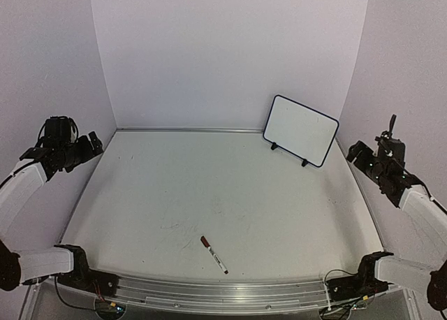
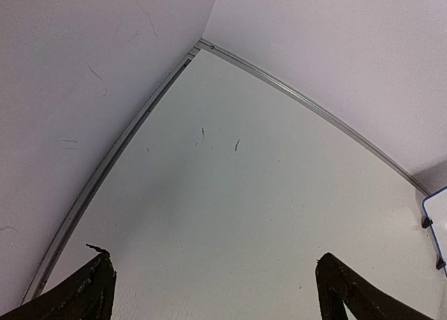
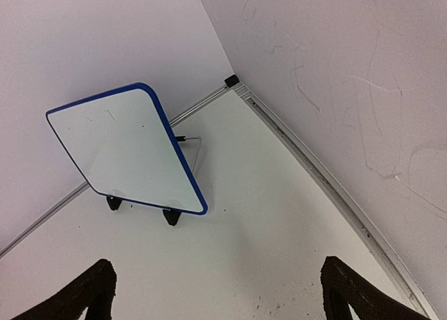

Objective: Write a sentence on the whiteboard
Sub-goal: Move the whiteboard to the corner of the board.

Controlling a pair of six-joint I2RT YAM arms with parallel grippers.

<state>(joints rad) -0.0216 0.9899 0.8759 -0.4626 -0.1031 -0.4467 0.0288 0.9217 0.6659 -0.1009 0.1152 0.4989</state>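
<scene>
**Whiteboard stood at the far right, both claws held apart**

The whiteboard (image 1: 300, 130) is stood on the worktop (image 1: 209, 187) in the far right corner, close to the back wall and turned at an angle to it. It is propped on two small black feet (image 1: 304, 163) and leaned slightly backwards. In the right wrist view the whiteboard (image 3: 122, 149) is shown with a blue rim and rounded corners. Its face is seen as plain white, broken only by a few faint specks (too small to be read as anything). Its feet (image 3: 171, 216) are planted on the worktop, and a thin wire loop (image 3: 198, 147) is seen just behind it. Only a sliver of the board's edge (image 2: 436, 222) is caught at the right border of the left wrist view.

A marker pen (image 1: 214, 255) with a red end is laid flat near the front middle of the worktop, well apart from the board and from both arms. Faint dark scuffs are scattered over the surface around it.

The right claw (image 1: 354, 152) is held above the right edge of the worktop, near the board but not touching it. From its own camera the right claw (image 3: 218, 265) is seen with its fingers spread wide and nothing between them. The left claw (image 1: 94, 142) is raised at the far left, beside the side wall and well apart from the board. In the left wrist view this claw (image 2: 214, 260) is likewise spread apart over bare worktop, with nothing gripped.
</scene>
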